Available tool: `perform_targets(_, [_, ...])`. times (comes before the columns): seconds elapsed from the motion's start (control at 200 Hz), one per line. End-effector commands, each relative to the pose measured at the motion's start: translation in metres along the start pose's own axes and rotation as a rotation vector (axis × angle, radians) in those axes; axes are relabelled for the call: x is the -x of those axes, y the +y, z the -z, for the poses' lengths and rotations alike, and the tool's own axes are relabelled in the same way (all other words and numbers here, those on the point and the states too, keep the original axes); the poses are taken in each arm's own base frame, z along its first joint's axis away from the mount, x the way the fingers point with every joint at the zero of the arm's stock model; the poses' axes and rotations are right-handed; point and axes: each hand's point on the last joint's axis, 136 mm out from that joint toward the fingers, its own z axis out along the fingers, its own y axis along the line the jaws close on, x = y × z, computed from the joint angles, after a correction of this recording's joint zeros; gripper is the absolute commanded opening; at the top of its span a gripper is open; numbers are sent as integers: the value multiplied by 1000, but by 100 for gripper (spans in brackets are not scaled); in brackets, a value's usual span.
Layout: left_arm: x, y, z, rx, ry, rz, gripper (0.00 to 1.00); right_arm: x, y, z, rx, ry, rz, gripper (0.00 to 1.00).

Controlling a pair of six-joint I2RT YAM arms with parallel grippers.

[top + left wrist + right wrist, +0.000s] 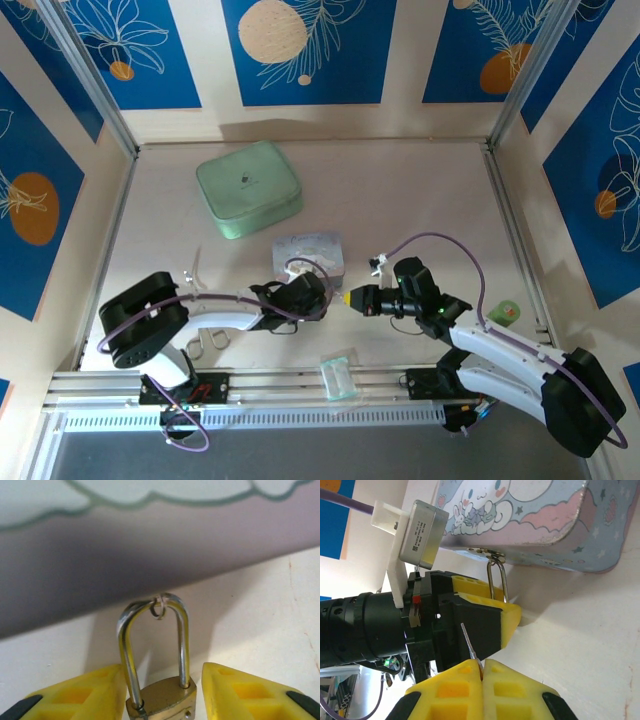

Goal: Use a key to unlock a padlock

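The padlock (161, 700) is a small brass block whose silver shackle (497, 582) hangs from a little ring (157, 609) on the edge of the light blue cartoon box (310, 250). My left gripper (162, 666) holds the brass body between its yellow fingers (80, 695), just below the box (535, 520). My right gripper (482, 662) is shut on the key (469, 641), whose thin silvery blade sticks out of the fingertips toward the left gripper's black housing. In the top view the two grippers (325, 295) (350, 298) meet tip to tip in front of the box.
A mint green zip case (248, 188) lies at the back left. A clear plastic bag (338, 375) sits near the front rail and wire loops (205, 340) lie beside the left arm. A small green item (505, 312) rests at the right.
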Motion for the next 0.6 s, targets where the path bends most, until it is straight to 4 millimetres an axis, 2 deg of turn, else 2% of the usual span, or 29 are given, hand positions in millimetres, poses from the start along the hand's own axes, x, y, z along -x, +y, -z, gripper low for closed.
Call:
perform_targets(0.0, [-18,2,-9,3,60,21,40,-4,-10,-1,-18,-5,-16,0])
perform_targets(0.12, [-20,0,-12,-39,46,55,31,-7,-9,-3,-11,15,-21,0])
perform_targets(0.315, [-23,-2,-16,-52,50,73,23,-6,-10,-5,-10,6,-25,0])
perform_targets(0.415, [-20,-2,-13,-63,31,87,11,-6,-10,-7,-4,11,-32,0])
perform_targets(0.59, [-11,-9,-5,-105,-5,107,10,-8,-11,-8,-8,24,-32,0])
